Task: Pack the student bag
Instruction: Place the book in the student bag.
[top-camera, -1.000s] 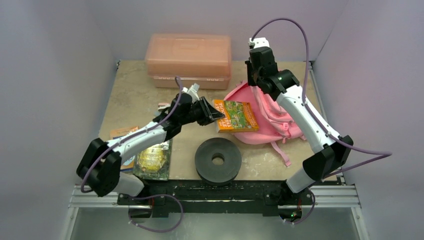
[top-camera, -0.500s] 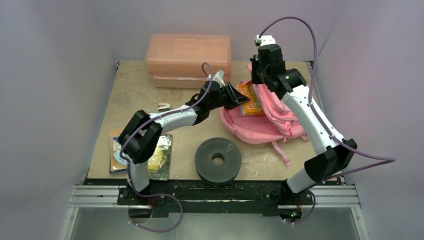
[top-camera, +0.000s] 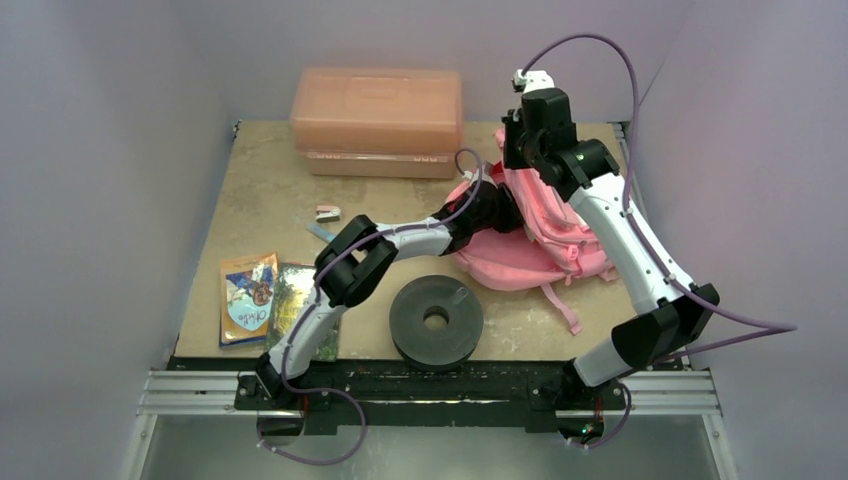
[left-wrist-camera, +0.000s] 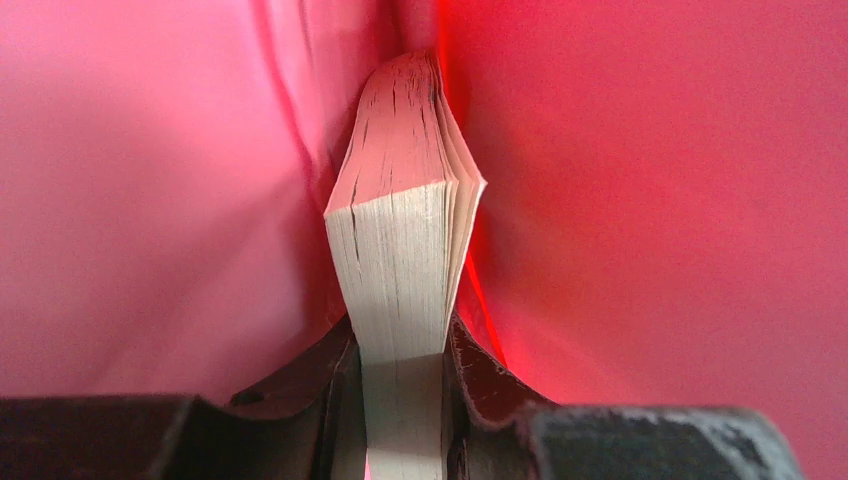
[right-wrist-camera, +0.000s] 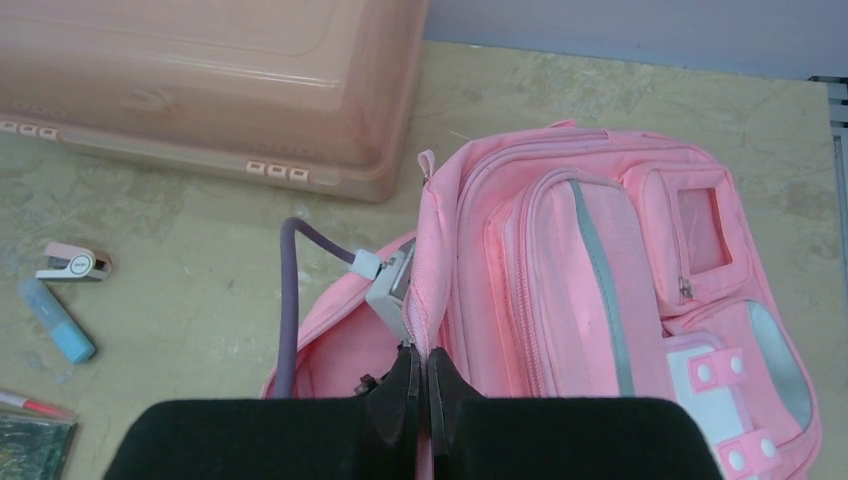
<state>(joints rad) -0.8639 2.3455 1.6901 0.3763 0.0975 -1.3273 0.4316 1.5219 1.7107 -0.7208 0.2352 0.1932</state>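
The pink student bag (top-camera: 545, 240) lies at the right middle of the table, its front pockets showing in the right wrist view (right-wrist-camera: 620, 280). My right gripper (right-wrist-camera: 422, 385) is shut on the edge of the bag's opening and holds it up. My left gripper (left-wrist-camera: 403, 385) is shut on a thick book (left-wrist-camera: 405, 250), seen page-edge on, and has reached inside the bag, with pink lining (left-wrist-camera: 150, 200) all around it. In the top view the left gripper is hidden inside the bag's opening (top-camera: 495, 212), and the book's cover is hidden.
A salmon plastic box (top-camera: 378, 118) stands at the back. A black roll (top-camera: 436, 320) lies near the front middle. Two books lie at the front left. A small stapler (top-camera: 327, 213) and a blue marker (right-wrist-camera: 57, 321) lie left of the bag.
My left arm has stretched right and pushed the book from the bag's mouth into the bag, so the book's cover no longer shows. The right gripper has stayed on the bag's edge.
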